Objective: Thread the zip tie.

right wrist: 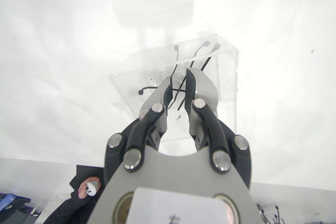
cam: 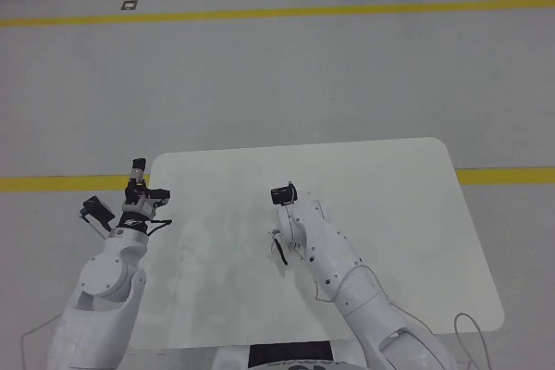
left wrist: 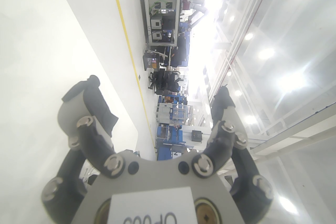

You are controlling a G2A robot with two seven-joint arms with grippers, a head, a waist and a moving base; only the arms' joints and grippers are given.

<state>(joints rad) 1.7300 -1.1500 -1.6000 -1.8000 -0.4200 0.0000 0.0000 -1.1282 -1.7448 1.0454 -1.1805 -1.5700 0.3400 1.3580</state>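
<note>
Several black zip ties (right wrist: 199, 50) lie in a clear plastic box (right wrist: 228, 72) on the white table (cam: 398, 231). My right gripper (right wrist: 179, 79) reaches down into that box. Its fingers (right wrist: 193, 86) stand a narrow gap apart, with zip tie straps crossing between them, and I cannot see them pinching any. In the top view the right gripper (cam: 279, 246) is near the table's middle. My left gripper (left wrist: 157, 96) is wide open and holds nothing. It hovers at the table's left edge (cam: 148, 188), pointing out over the floor.
The table's right half and far side are bare. A yellow line (cam: 499, 176) runs across the floor beside the table. More black zip ties (right wrist: 270, 212) lie beyond the table's near edge in the right wrist view.
</note>
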